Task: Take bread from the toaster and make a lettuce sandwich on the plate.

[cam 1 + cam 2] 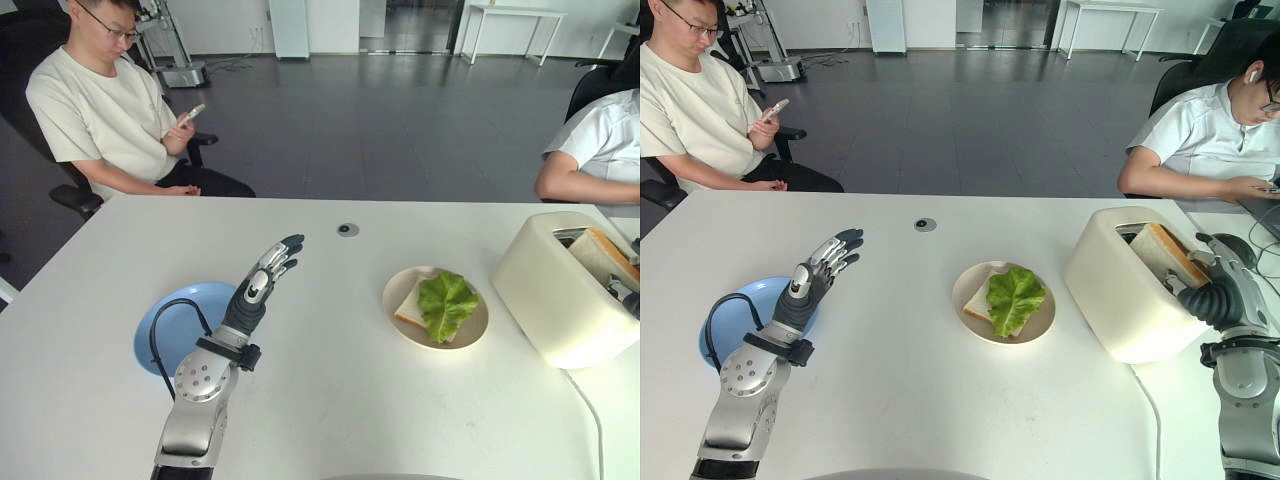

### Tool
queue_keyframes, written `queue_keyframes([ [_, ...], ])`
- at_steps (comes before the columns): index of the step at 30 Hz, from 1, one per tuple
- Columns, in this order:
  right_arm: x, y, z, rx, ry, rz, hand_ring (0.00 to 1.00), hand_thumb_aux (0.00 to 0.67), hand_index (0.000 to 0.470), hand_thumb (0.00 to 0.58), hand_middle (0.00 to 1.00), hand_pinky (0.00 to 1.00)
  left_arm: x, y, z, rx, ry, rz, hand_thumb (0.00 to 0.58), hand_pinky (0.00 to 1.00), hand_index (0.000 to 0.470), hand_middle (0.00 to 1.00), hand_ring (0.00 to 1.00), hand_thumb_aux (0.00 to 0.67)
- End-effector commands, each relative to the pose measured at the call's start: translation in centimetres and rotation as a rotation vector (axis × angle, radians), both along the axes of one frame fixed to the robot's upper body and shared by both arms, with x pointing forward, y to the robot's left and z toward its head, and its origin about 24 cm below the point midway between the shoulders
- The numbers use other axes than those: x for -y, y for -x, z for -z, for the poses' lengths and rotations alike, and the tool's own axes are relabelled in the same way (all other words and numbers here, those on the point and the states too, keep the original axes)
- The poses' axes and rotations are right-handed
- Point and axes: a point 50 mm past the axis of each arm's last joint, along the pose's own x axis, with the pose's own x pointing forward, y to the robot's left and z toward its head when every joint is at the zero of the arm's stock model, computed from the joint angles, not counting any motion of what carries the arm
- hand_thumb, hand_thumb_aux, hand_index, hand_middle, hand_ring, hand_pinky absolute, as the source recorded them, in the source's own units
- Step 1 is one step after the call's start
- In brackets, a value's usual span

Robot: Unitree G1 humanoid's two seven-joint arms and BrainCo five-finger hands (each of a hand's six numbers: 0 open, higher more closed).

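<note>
A cream toaster [1120,290] stands at the table's right side with a toasted bread slice [1162,252] sticking up from its slot. My right hand [1202,292] is at the toaster's right, fingers open beside that slice's lower edge. Left of the toaster, a beige plate [1042,322] holds a bread slice [978,300] with a green lettuce leaf [1016,296] on top. My left hand [822,268] hovers open above the table, well left of the plate, fingers stretched forward.
A blue plate [728,318] sits under my left forearm near the table's left side. A small round grommet [925,224] is set into the white table [920,390] behind the beige plate. The toaster's white cable [1147,405] runs toward the front edge.
</note>
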Motion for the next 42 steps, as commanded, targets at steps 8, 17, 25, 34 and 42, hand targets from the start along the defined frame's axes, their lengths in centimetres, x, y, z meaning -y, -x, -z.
queue_keyframes([
  [8,-1.3,-1.0,-4.5,0.260,0.055,-0.074,0.00,0.670,0.470,0.580,0.00,0.00,0.1,0.3,0.2,0.002,-0.018,-0.025,0.000,0.00,0.000,0.00,0.00,0.000],
  [17,-7.7,-3.6,-9.2,0.418,-0.338,-0.410,0.00,0.670,0.470,0.580,0.00,0.00,0.9,1.2,0.6,0.002,0.050,-0.021,0.000,0.00,0.000,0.00,0.00,0.000],
  [25,-13.8,-6.2,-2.5,-0.146,-0.805,-0.546,0.00,0.670,0.470,0.580,0.00,0.00,1.5,2.8,1.9,-0.015,0.147,-0.025,0.000,0.00,0.000,0.00,0.00,0.000],
  [34,-13.5,-5.7,5.1,-0.469,-0.858,-0.387,0.00,0.670,0.470,0.580,0.00,0.00,1.8,3.1,1.9,-0.011,0.150,-0.029,0.000,0.00,0.000,0.00,0.00,0.000],
  [42,-14.7,-6.8,4.9,-0.332,-0.805,-0.414,0.00,0.000,0.000,0.000,0.00,0.00,1.8,3.1,1.9,-0.010,0.147,-0.027,0.000,0.00,0.000,0.00,0.00,0.000],
])
